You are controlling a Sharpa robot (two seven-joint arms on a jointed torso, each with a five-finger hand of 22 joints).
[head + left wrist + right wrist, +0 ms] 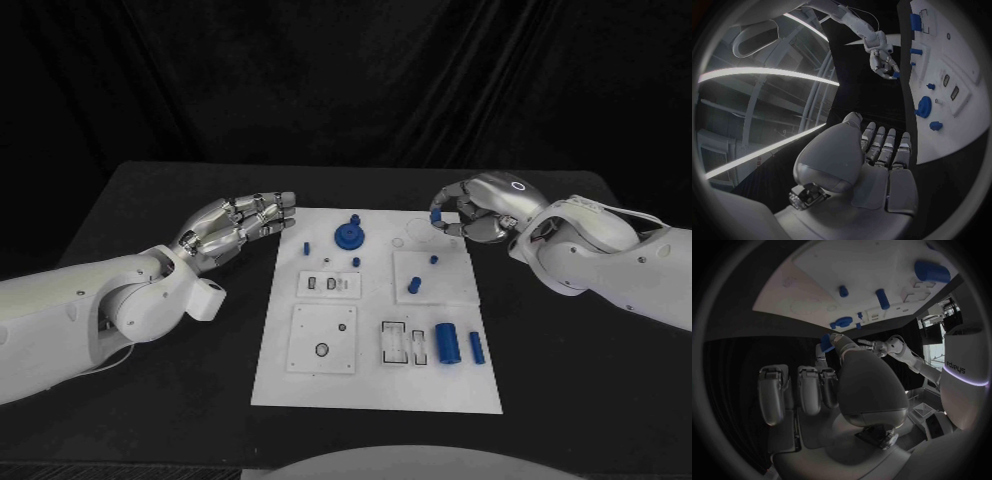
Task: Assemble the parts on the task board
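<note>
Task board [378, 385] near edge sits inside table [577, 400], bare black margin both sides. Left hand [231, 228] just off board's left edge, fingers straight, empty. Right hand [473, 212] at far-right corner pinches small blue part [437, 215].

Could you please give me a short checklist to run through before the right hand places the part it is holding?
1. Right hand pinches a small blue part: ok.
2. That part hangs over the far right corner of the task board: ok.
3. Left hand is off the board's left edge, fingers extended, holding nothing: ok.
4. Blue gear stands on the board, clear of both hands: ok.
5. Which slot the held part fits: cannot tell.
</note>
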